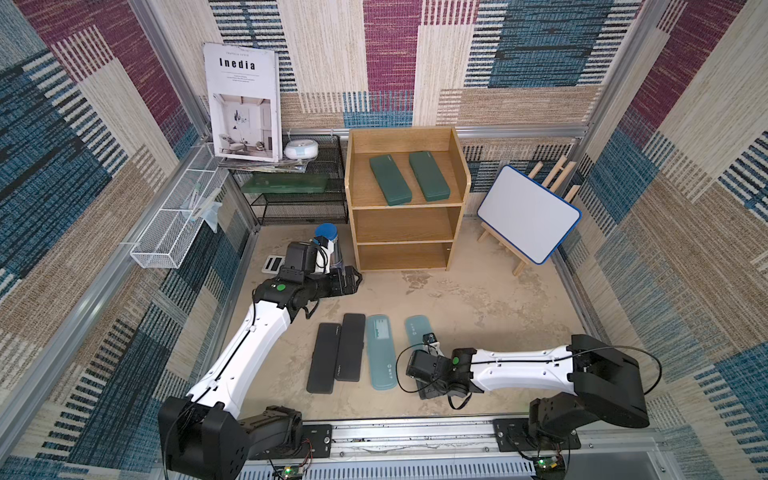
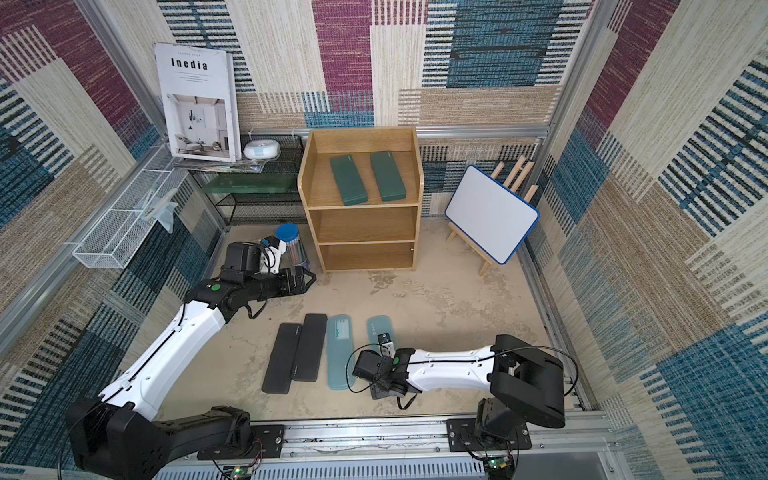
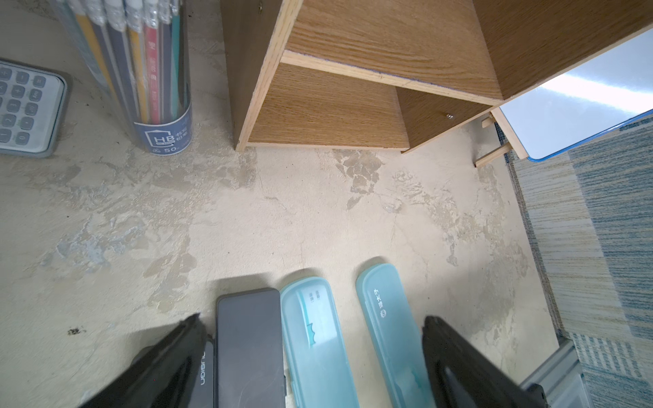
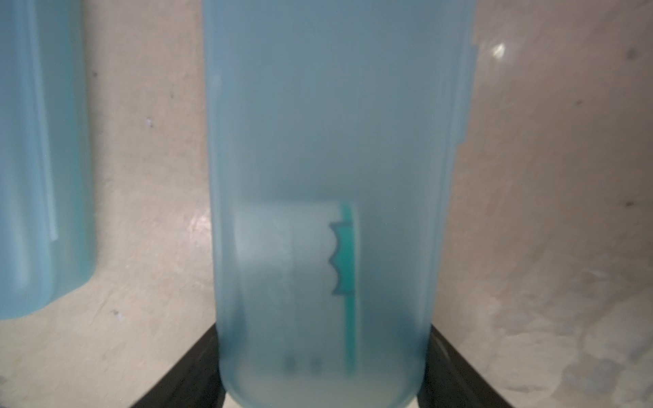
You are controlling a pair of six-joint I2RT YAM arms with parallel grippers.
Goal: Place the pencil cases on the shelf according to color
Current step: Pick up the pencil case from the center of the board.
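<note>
Fingers [image 4: 198, 371] of the right gripper [image 4: 323, 325] stand on both sides of a light blue pencil case [image 4: 335, 123], at its rounded end that is nearest to the robot's base. In the right wrist view each finger lies right against one long edge of this case, so the case sits between them. Whether they really clamp it or only touch it, I cannot tell. The case lies flat on the beige table [image 1: 478, 299], and in both top views the right wrist covers its near half. It is the last one at the right of a row of four.

Just beside it, with a narrow strip of table between, lies the second light blue pencil case [image 1: 380, 357]. After that come two black pencil cases [image 1: 351, 349], side by side and close together.

The left gripper [image 1: 357, 280] hangs well apart from this row. It is above the table near the bottom front corner of the wooden shelf [image 1: 405, 241] and just beside the blue-capped pencil tube [image 1: 326, 232]. Its fingers are wide apart and hold nothing.

Two dark green pencil cases [image 1: 390, 180] lie side by side, not touching, on the top tier of the shelf.
</note>
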